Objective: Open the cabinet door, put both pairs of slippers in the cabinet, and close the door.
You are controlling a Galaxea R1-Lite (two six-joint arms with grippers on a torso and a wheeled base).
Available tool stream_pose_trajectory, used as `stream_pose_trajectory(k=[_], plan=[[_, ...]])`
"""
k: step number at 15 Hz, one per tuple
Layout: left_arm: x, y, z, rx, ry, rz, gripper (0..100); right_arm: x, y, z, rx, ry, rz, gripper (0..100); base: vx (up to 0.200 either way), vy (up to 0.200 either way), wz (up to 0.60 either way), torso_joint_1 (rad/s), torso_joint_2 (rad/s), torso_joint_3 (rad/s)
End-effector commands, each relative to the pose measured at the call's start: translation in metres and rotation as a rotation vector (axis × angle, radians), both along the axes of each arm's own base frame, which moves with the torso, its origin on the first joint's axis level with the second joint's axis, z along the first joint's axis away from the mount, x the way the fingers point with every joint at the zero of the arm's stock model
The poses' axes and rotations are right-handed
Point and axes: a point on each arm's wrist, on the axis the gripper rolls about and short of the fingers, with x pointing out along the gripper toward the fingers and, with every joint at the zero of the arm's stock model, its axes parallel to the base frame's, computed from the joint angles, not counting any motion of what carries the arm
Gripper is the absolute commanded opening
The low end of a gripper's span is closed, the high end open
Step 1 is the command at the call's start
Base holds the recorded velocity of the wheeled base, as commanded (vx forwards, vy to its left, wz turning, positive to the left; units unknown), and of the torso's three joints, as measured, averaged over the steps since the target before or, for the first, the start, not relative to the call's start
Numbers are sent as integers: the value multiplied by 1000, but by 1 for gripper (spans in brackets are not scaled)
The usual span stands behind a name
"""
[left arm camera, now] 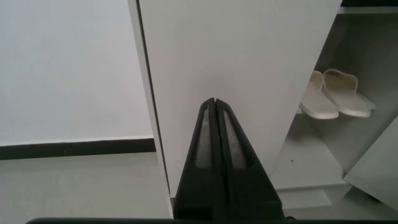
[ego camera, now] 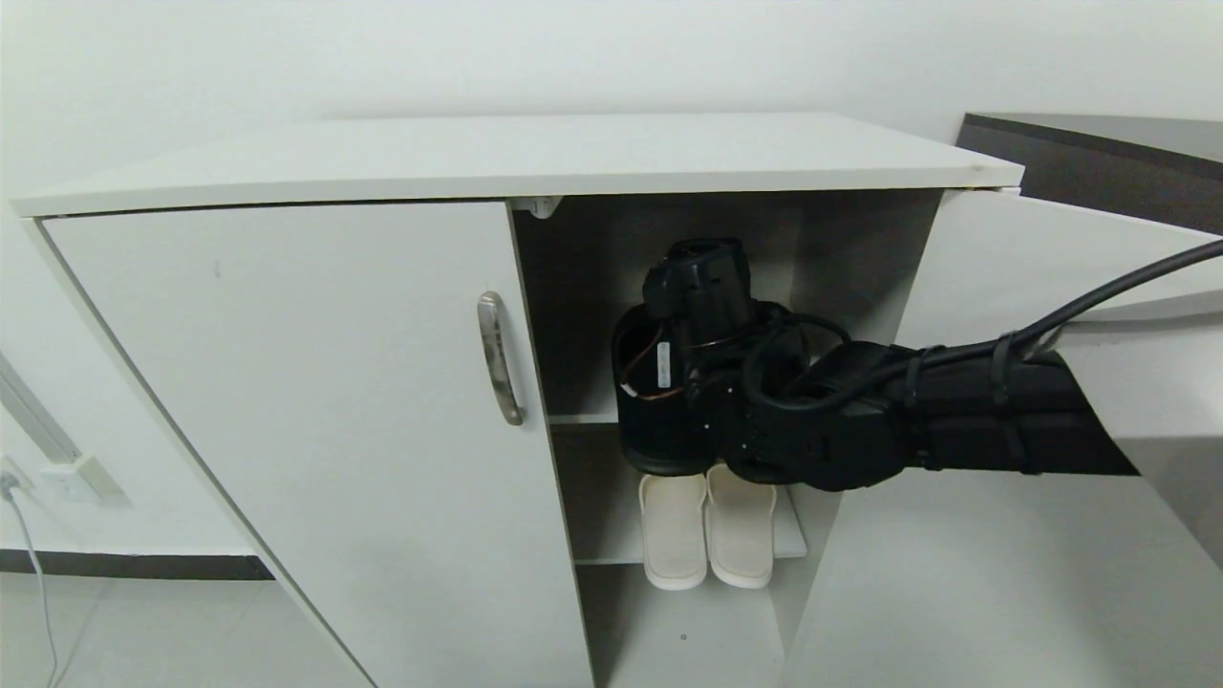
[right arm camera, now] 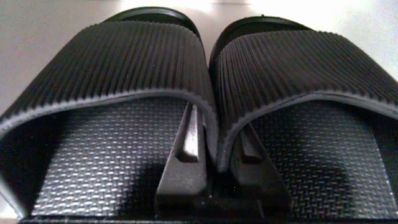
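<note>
- In the middle of the head view, the black slippers (ego camera: 642, 420) hang in the open right half of the cabinet (ego camera: 535, 158), in front of the upper shelf (ego camera: 583, 419) and just above the white pair.
- In the right wrist view they lie side by side, toes pointing away along the line of the hand.
- The right hand (right arm camera: 217, 143) pinches the slippers' two touching inner walls, with one finger inside each.
- The right arm enters level from the right edge, crossing the open door (ego camera: 1003, 287).
- The white slippers (ego camera: 674, 530) sit side by side at lower centre on the lower shelf (ego camera: 788, 540), long axes front to back and near ends overhanging.
- The left hand (left arm camera: 215, 102), fingers pressed together, faces the closed door (ego camera: 306, 430).
</note>
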Motion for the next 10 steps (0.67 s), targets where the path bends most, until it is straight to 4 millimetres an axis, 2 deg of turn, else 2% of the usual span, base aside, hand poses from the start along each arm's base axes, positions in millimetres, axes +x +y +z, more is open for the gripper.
stream_pose_trajectory(k=[1,6,10], plan=[[0,0,0,-1,0,0,0,11,2,-3,9,3,8,0,0,0,0,0,0,0],[0,0,0,-1,0,2,0,35,-1,1,26,3,8,0,0,0,0,0,0,0],[0,0,0,-2,0,5,0,41,-2,4,28,-4,-14,0,0,0,0,0,0,0]])
